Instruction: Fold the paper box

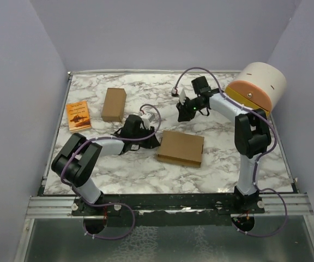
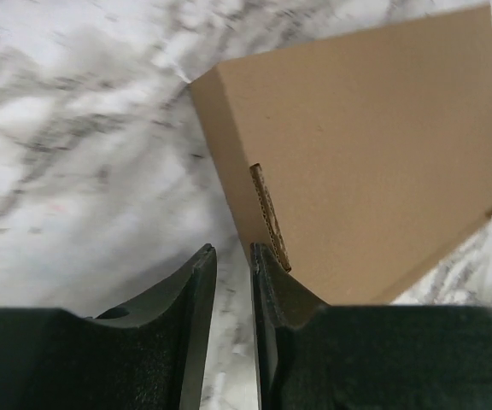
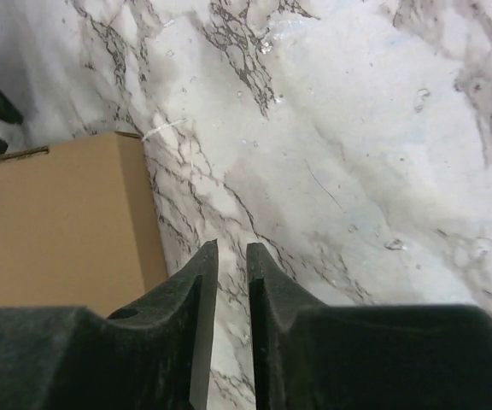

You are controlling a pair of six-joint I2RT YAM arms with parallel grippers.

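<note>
- On the grey-walled marble table [image 1: 119,174], the paper box [image 1: 181,148] is seen folded shut at the centre. The left gripper [image 1: 152,139] is just beside its left edge and the right gripper [image 1: 181,113] is apart behind it.
- At the left wrist, narrowly parted, empty fingers [image 2: 196,299] are aimed at a flap seam [image 2: 267,213], probably to press it.
- At the right wrist, the fingers [image 3: 199,290] are likewise parted and empty, over bare marble.

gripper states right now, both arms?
Left gripper: slightly open, holding nothing, right beside the paper box.
Right gripper: slightly open, holding nothing.
</note>
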